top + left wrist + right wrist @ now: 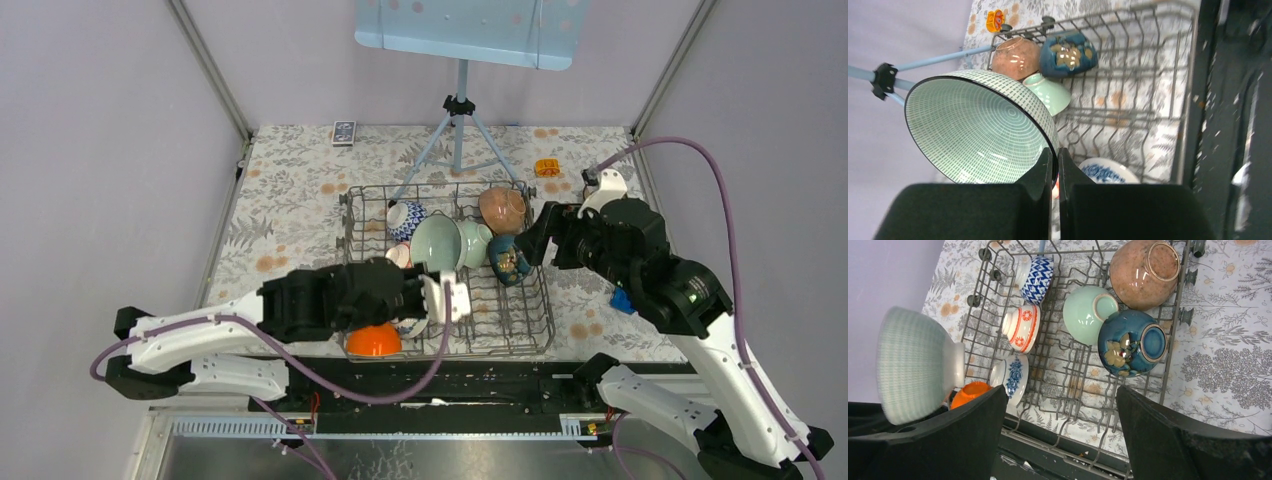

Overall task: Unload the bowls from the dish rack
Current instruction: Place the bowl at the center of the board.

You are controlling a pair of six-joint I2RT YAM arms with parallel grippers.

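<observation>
The grey wire dish rack (530,330) stands mid-table. My left gripper (448,282) (1055,161) is shut on the rim of a pale green grid-patterned bowl (436,243) (978,127) (913,365), held tilted above the rack. Still in the rack are a blue-and-white zigzag bowl (1037,277), a red-and-white bowl (1020,329), a blue-flowered white bowl (1010,377), an orange bowl (373,340) (970,391), a plain pale green bowl (1088,312), a dark blue bowl (507,258) (1130,342) and a pinkish-brown bowl (502,208) (1143,272). My right gripper (536,238) (1063,430) hangs open over the rack's right side, holding nothing.
A blue-grey tripod stand (458,130) with a pale blue panel (470,30) stands right behind the rack. A small orange object (546,167) and a small dark card (343,132) lie on the flowered cloth at the back. Grey walls close both sides.
</observation>
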